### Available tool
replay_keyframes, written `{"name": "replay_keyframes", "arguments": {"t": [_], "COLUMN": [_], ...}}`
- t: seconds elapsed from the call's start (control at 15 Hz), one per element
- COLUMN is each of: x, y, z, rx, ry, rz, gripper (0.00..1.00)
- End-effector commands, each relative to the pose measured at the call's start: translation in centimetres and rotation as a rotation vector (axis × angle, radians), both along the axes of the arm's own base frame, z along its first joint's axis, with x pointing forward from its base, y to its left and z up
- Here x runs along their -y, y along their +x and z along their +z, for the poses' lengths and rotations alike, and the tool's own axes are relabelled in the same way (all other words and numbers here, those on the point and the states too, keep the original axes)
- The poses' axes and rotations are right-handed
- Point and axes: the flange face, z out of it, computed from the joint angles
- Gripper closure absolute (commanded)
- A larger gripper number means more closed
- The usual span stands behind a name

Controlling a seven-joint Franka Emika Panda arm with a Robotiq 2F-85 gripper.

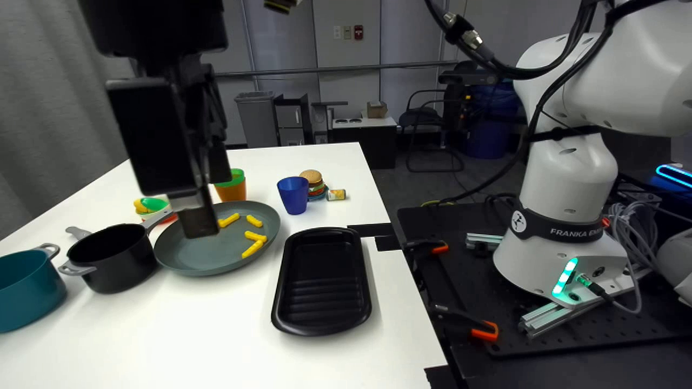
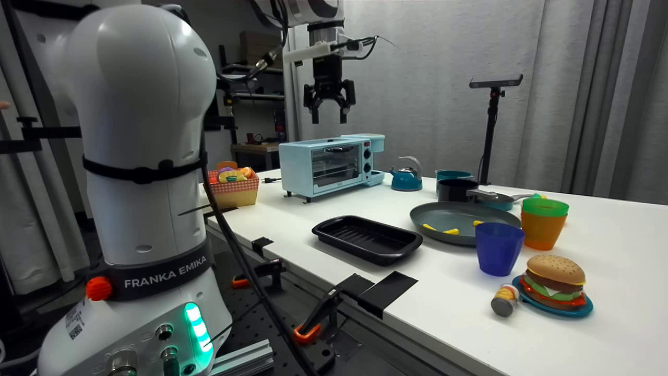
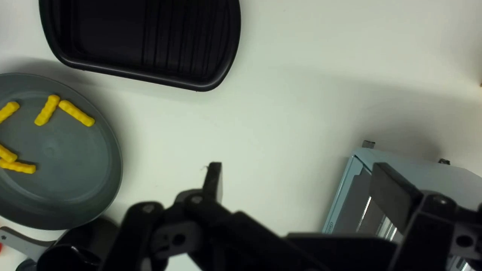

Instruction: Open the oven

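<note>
Starting in an exterior view and finding the gripper (image 2: 329, 119) hanging high at twelve o'clock with fingers (image 2: 315, 114) spread and nothing pinched, presumably for taking hold of something below. Spotting the pale blue oven (image 2: 324, 166) well beneath, toward six o'clock from those fingers, with a shut-looking door (image 2: 336, 168) turned outward over the table (image 2: 600, 245), probably for leaving swing room in front. Noticing a basket (image 2: 235, 198) of toy food (image 2: 229, 175) near the oven's nine o'clock and a kettle (image 2: 406, 180) near its three, sitting to the sides, likely for sparing the door's path. Passing to the wrist view, seeing wide space between the fingers, and finding the oven at four o'clock, partly hidden behind a finger (image 3: 391, 192), not visibly touching it. Locating a black tray (image 3: 109, 34) between ten and eleven o'clock and a grey pan (image 3: 67, 162) of yellow sticks (image 3: 77, 113) at nine, perhaps lying handy within reach for later cooking play (only guessing here). Ending in an exterior view, seeing the gripper blurred and large at ten o'clock, with no oven in sight, and noting an orange-tipped clamp (image 1: 465, 321) between four and five, seemingly for fixing the mounting board (image 1: 594, 332) firmly.
</note>
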Motion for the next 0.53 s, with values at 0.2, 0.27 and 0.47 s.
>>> {"name": "replay_keyframes", "arguments": {"t": [0.2, 0.27, 0.47], "x": [-1.4, -1.6, -2.2], "y": [3.8, 4.2, 5.2], "z": [-0.7, -0.7, -0.7], "rx": [0.02, 0.021, 0.027], "ry": [0.021, 0.023, 0.035], "rz": [-0.034, -0.034, -0.034], "gripper": [0.0, 0.0, 0.0]}}
